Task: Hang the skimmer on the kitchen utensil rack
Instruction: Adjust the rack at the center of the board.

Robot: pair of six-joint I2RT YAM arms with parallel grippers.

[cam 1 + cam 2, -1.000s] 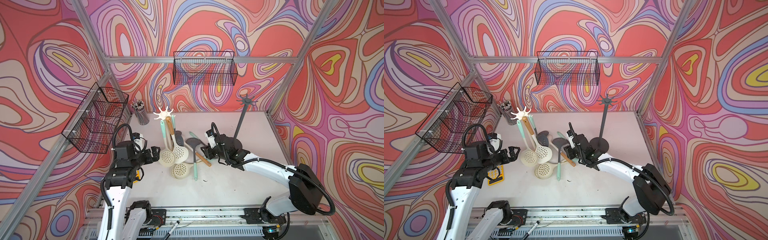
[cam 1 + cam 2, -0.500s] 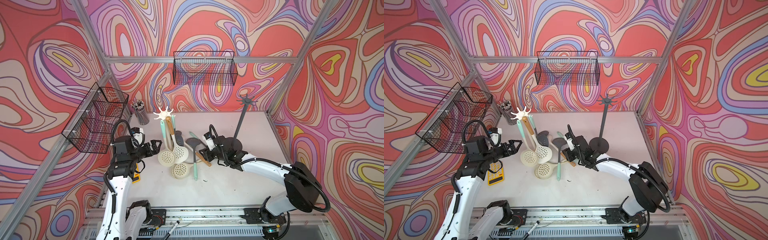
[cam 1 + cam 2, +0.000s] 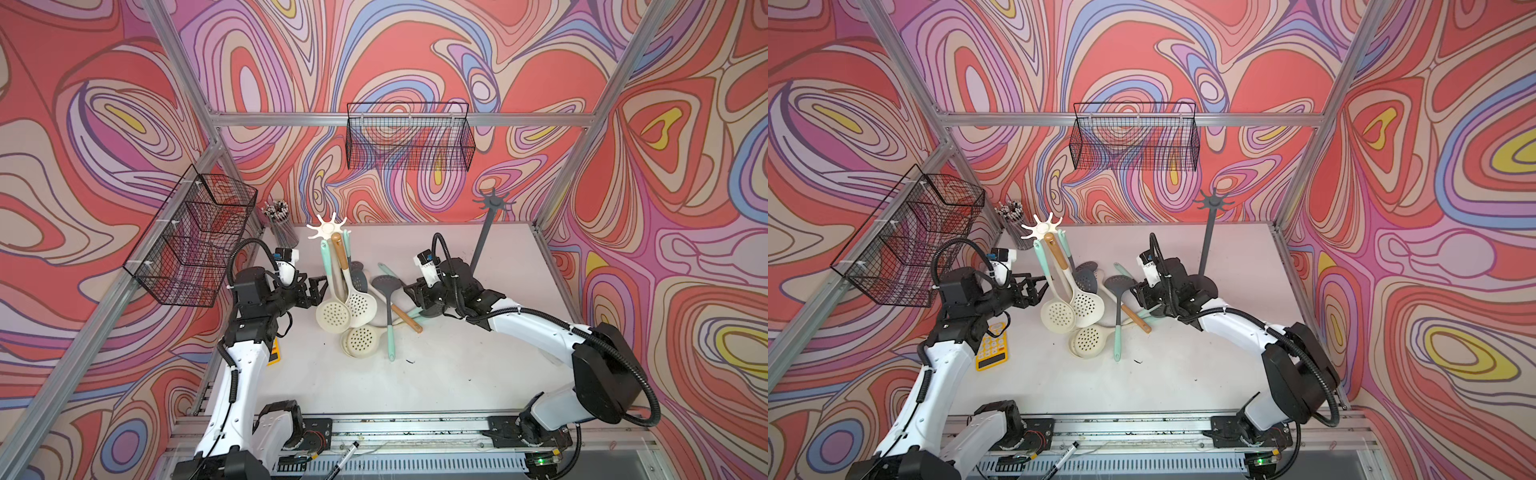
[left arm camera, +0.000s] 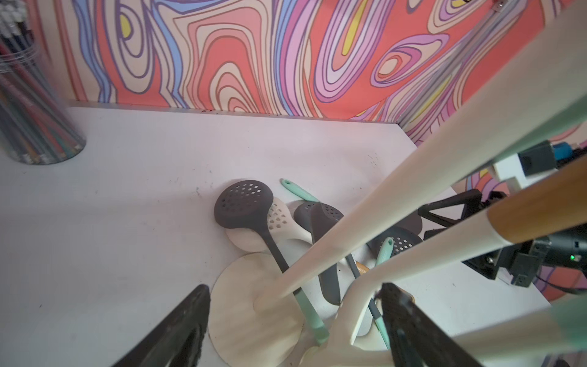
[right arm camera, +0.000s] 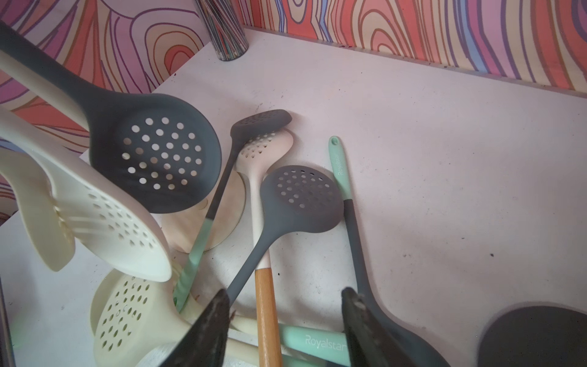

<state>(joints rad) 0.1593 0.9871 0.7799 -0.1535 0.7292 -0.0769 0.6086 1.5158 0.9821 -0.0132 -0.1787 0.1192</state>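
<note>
Now the left fingers (image 4: 178, 333) stand wide apart and empty just beside the cream rack (image 3: 328, 227), whose pole is crowded by hanging skimmers (image 3: 332, 316). Loose skimmers (image 3: 360, 338) lie crossed on the bench (image 3: 457, 374) at the rack's foot. Above them the right fingers (image 5: 206, 333) are released, astride a wooden handle (image 5: 266, 311). A pencil cup (image 3: 282, 226) stands behind the rack.

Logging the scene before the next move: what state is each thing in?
Cream rack, upright, loaded.
Hanging skimmers, dangling off its hooks.
Loose skimmers, lying crossed on the table.
Grey rack, upright, hooks bare.
Pencil cup, upright, full.
Left gripper, open, beside the hanging skimmers.
Right gripper, open, over the loose skimmers.
</note>
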